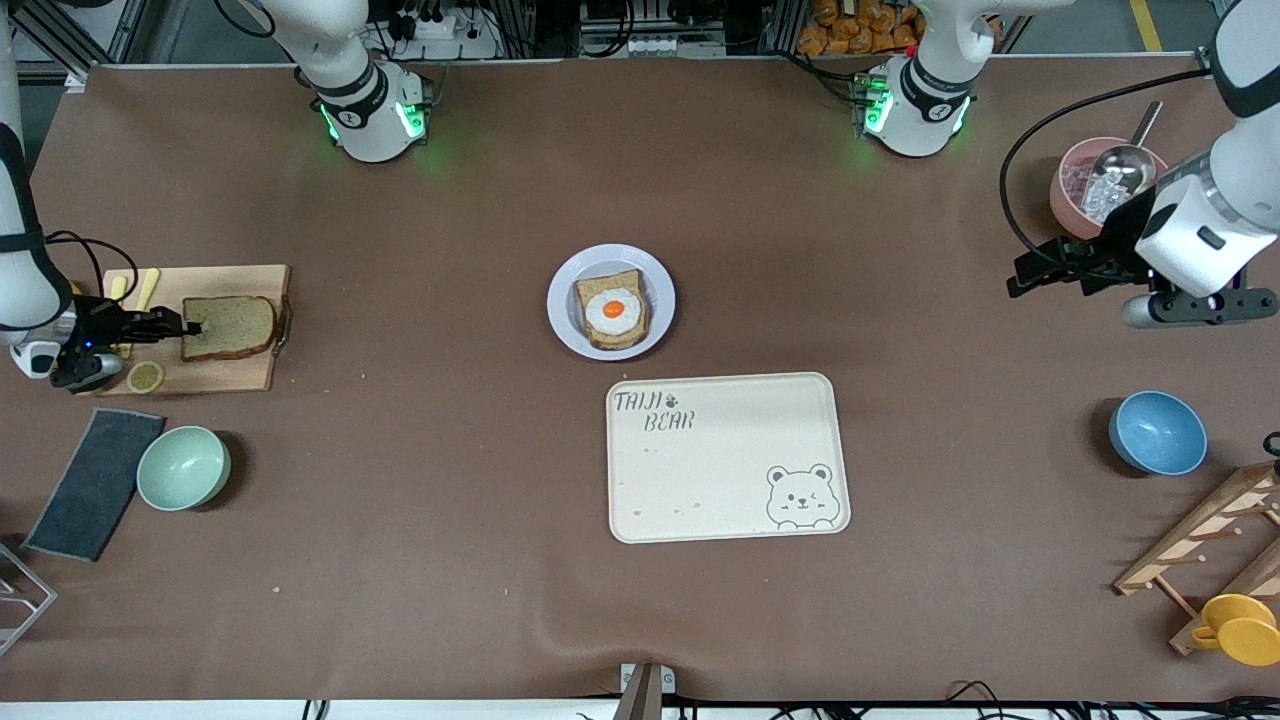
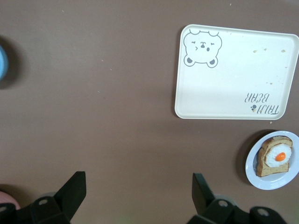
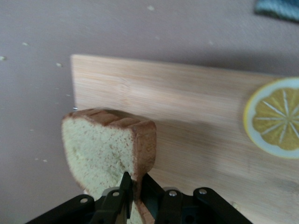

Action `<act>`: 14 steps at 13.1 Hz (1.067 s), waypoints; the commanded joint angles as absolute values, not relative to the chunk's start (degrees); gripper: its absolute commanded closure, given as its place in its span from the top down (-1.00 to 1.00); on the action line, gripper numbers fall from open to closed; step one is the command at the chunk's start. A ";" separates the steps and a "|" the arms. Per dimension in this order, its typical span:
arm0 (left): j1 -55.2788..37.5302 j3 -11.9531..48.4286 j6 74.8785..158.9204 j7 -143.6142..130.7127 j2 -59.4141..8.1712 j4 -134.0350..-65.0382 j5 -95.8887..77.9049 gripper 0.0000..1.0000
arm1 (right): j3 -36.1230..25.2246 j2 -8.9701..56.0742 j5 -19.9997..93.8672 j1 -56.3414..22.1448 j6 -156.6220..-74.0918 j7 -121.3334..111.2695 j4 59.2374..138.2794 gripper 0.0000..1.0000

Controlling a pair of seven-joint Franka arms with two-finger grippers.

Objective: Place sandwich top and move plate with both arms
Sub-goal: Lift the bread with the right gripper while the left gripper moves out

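A: Take the plate (image 1: 611,301) as the landmark. What sits just nearer the front camera?

B: The cream tray (image 1: 727,457) with the bear drawing, just nearer the camera than the plate. The green bowl (image 1: 183,467) lies toward the right arm's end of the table from the plate, the blue bowl (image 1: 1157,432) toward the left arm's end, both nearer the camera than it.

A: And the plate itself?

B: Mid-table, holding a bread slice topped with a fried egg (image 1: 612,309).

A: Where is the sandwich top (image 1: 228,328)?

B: Well apart from the plate, toward the right arm's end, on the wooden cutting board (image 1: 232,375). A lemon slice (image 1: 145,377) lies on the same board.

A: Is it gripped?

B: Yes. The right gripper (image 1: 188,328) is clenched on the slice's edge; the right wrist view shows its fingers (image 3: 125,185) pinching the crust.

A: The left gripper (image 1: 1018,279)?

B: Released, jaws wide apart and holding nothing. It hangs over the bare table toward the left arm's end from the plate, beside the pink bowl (image 1: 1075,190) with a metal scoop (image 1: 1125,166). That arm is moving.
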State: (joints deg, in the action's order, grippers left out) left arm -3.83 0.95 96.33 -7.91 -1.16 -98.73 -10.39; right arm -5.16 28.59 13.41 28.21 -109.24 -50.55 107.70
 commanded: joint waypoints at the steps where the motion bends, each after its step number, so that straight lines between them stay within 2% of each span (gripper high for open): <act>1: -2.82 1.05 99.91 -6.95 -2.37 -101.93 -16.66 1.00 | -5.27 26.46 13.80 25.85 -103.91 -46.95 105.30 -1.00; 3: -2.11 1.05 102.65 -6.86 -2.29 -105.72 -26.15 1.00 | -5.27 24.27 13.45 23.66 -99.25 -41.77 104.07 -1.00; 7: -2.46 1.23 104.14 -2.57 -3.34 -107.83 -28.82 1.00 | -5.27 21.80 13.45 18.82 -93.45 -35.79 103.54 -1.00; 11: -0.62 1.14 104.77 15.09 -8.60 -109.51 -40.76 1.00 | -5.01 20.48 14.50 13.46 -88.60 -29.37 103.18 -1.00; 14: -0.79 1.14 104.77 15.56 -9.93 -110.73 -42.71 1.00 | -5.01 20.48 18.97 9.15 -86.93 -25.85 103.27 -1.00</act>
State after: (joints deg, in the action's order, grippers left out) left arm -0.86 0.95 104.23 14.53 -9.87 -109.78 -40.95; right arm -4.59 21.48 16.68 11.37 -88.44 -28.35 102.97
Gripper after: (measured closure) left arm 0.000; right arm 0.885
